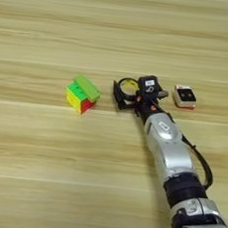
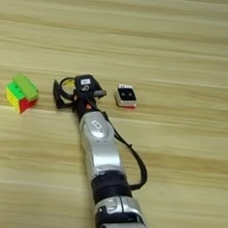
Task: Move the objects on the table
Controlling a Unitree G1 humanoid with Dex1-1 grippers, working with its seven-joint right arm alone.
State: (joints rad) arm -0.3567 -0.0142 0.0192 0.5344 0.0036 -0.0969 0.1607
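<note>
A black ring with a yellow inner side (image 1: 128, 84) lies on the table (image 1: 40, 168) right at the tip of my right gripper (image 1: 124, 96), which reaches it from the lower right; in the right eye view the ring (image 2: 66, 83) sits against the gripper (image 2: 62, 94). A lime-green block (image 1: 87, 87) rests on top of a multicoloured puzzle cube (image 1: 79, 100) to the left. To the right of the gripper lies a flat white-and-red box (image 1: 184, 99) with a small black cube with white marks (image 1: 186, 95) on it.
My silver forearm (image 1: 167, 149) runs from the bottom right corner up to the middle, with a black cable (image 1: 204, 168) looping along its right side. Bare wood lies across the far half and the left front of the table.
</note>
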